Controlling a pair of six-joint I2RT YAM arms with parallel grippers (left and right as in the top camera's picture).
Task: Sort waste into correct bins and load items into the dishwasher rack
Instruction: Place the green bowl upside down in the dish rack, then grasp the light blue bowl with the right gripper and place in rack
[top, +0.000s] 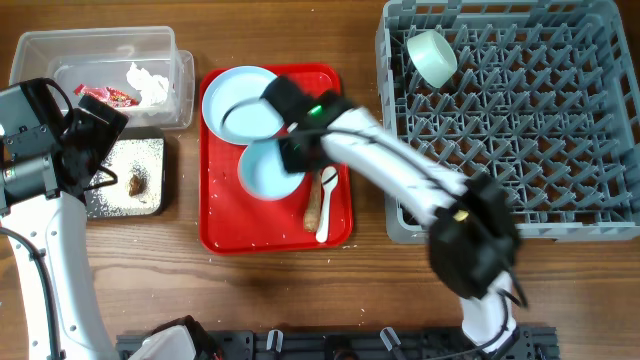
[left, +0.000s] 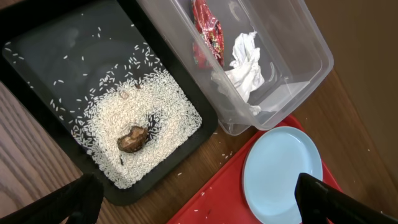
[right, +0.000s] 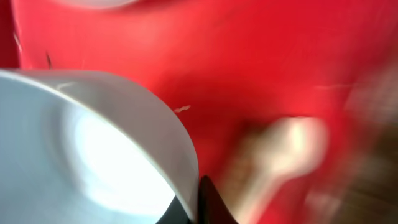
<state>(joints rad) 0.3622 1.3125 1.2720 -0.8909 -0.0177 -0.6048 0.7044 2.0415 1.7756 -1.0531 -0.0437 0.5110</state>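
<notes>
right gripper: over the middle of the red tray, at the bowl's rim. The blurred wrist view shows both fingertips there, closed together on the rim.
left gripper: left of the red tray, above the black tray. Its fingers are spread wide and hold nothing.
bowl: held by the right gripper above the red tray, just beside the plate.
spoon and stick: on the red tray's right side, close to the bowl.
risk, grip: a thin pinch on the rim could let the bowl tip or slip on the way to the rack.
risk, neighbours: carrying the bowl too low could knock the plate or sweep the spoon and stick off the red tray.
risk, rack: a tilted bowl may catch on the pegs.
</notes>
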